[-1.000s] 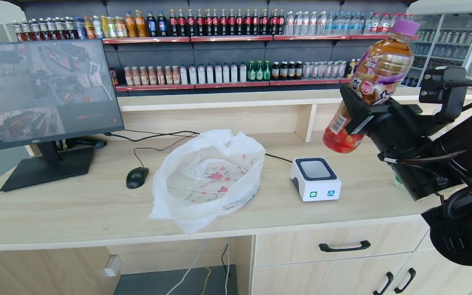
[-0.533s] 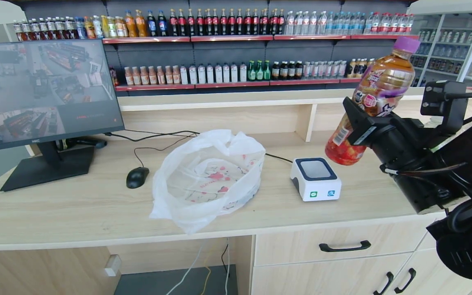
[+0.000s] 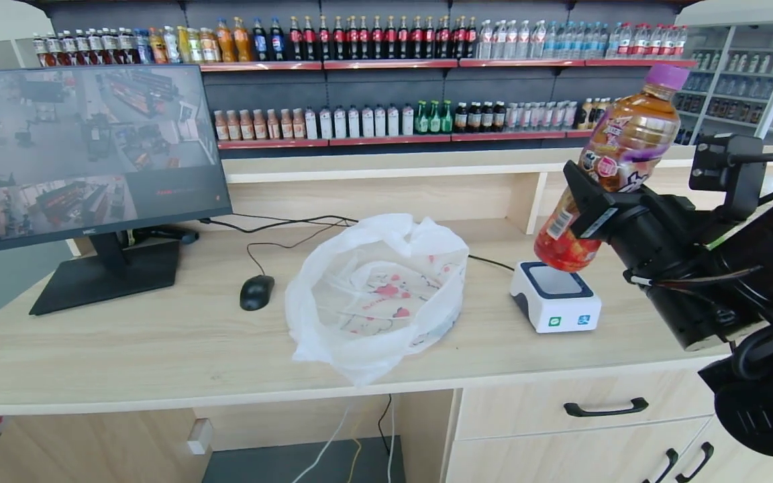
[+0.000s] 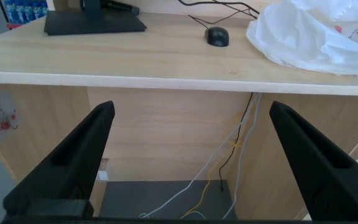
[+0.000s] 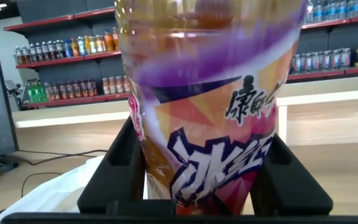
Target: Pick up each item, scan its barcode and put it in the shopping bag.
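The light wood-grain surface (image 3: 125, 349) in front of me carries four items. On my left: a flat black monitor (image 3: 84, 151) on a rectangular black stand. Beside the stand: a black computer mouse (image 3: 256, 292), with a thin black cable (image 3: 279, 221) behind it. Centre: an open white translucent plastic shopping bag (image 3: 376, 295). On my right, near the bag: a white box-shaped barcode scanner (image 3: 554, 305) with a dark-framed top window.

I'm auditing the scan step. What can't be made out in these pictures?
Bottle cap and base: right wrist view, cut off by the edges.
Barcode bars: head view, too small.
Scanner window's far edge: head view, hidden by the bottle's base.
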Robot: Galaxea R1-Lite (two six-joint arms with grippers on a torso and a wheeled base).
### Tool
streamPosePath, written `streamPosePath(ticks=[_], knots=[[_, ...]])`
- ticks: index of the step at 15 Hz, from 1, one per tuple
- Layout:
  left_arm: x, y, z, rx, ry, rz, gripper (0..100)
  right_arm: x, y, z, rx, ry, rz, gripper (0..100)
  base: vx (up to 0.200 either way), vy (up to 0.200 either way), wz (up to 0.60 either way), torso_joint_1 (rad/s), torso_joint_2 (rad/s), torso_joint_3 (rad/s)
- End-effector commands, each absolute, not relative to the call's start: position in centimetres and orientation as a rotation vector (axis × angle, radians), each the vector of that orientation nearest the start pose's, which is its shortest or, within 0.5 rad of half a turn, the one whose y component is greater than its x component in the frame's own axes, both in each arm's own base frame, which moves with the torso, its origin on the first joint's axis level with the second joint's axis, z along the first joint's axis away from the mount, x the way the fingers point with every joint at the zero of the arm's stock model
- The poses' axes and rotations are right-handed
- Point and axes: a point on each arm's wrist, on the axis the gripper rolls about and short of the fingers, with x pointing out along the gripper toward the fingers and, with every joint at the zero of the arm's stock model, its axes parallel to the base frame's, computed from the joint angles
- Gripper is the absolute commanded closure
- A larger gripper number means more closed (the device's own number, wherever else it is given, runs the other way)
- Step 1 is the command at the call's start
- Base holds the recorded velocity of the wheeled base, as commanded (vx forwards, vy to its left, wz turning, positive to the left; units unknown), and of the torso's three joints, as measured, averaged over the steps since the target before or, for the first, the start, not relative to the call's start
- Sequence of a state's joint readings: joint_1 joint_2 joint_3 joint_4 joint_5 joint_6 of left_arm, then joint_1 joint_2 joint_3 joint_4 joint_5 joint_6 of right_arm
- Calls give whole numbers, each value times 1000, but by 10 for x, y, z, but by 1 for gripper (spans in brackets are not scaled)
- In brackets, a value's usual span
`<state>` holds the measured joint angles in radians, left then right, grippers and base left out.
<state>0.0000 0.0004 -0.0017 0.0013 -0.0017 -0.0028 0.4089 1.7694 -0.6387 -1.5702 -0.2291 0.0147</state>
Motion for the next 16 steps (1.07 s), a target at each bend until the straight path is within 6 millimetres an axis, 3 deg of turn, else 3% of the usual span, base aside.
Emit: streamPosePath(ticks=[1, 6, 9, 11, 16], knots=[[-23, 0, 76, -3, 0, -2, 0, 271, 113, 212, 150, -418, 184, 100, 0, 200, 0, -2, -7, -2], [-23, 0, 76, -2, 0, -2, 0, 287, 121, 202, 74, -404, 218, 100, 0, 200, 0, 2, 2, 3], [-23, 0, 76, -2, 0, -2, 0, 298, 128, 193, 45, -389, 219, 100, 0, 0, 0, 0, 0, 0], [-23, 0, 76, -2, 0, -2, 0, 312, 141, 199, 63, -432, 235, 100, 0, 0, 0, 0, 0, 0], [-23, 0, 75, -2, 2, -2, 0, 335, 168, 180, 74, -417, 278, 100, 0, 0, 0, 0, 0, 0]])
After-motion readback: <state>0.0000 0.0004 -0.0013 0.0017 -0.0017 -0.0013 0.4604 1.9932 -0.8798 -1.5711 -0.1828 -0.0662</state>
